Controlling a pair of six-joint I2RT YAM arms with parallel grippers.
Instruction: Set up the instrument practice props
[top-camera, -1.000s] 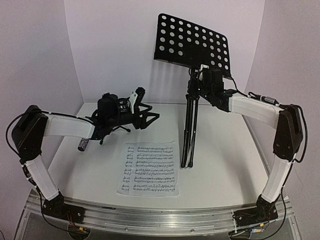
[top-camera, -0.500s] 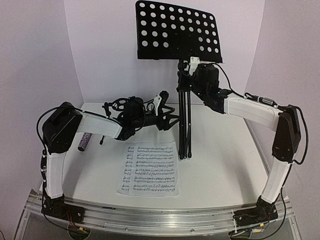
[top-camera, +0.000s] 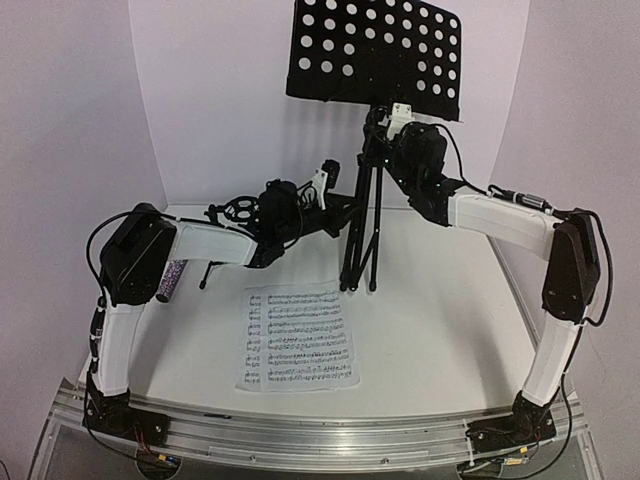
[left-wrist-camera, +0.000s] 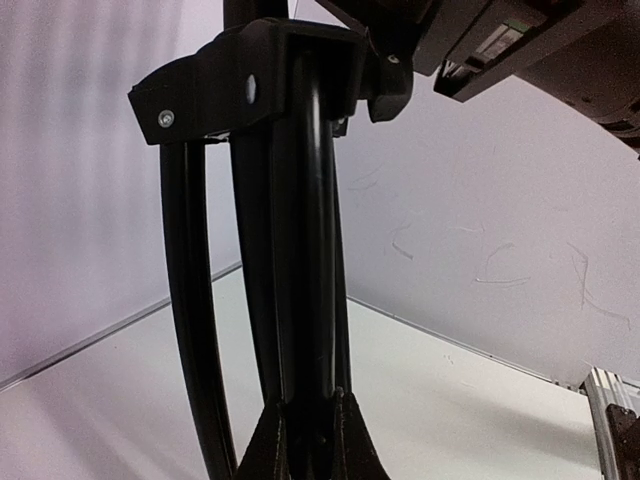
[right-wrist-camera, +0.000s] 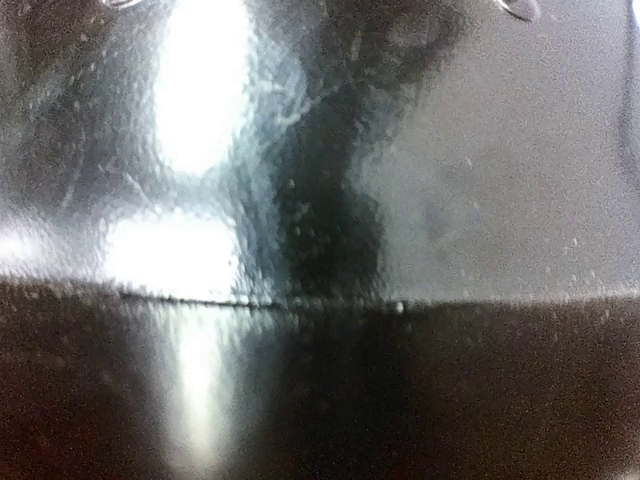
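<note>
The left gripper (left-wrist-camera: 310, 455) is pinching nearly shut on one of the folded legs (left-wrist-camera: 300, 250) of the music stand (top-camera: 365, 235), high on the bundle, with a finger pressing on each side of the black tube. The right gripper (top-camera: 392, 118) is clamping the stand's post just beneath the perforated tray (top-camera: 345, 93). Its own camera is showing only a glossy black surface.

Between the two grips the stand is held upright towards the far edge of the desk (top-camera: 440, 320), near the middle, with its feet together and a little off the top. A sheet of music (top-camera: 300, 337) is lying flat near the middle of the near edge. The purple microphone (top-camera: 172, 282) is lying by the left edge, partly hidden behind the left arm. The small mic stand (top-camera: 237, 210) is sitting towards the far left corner, just behind that arm.
</note>
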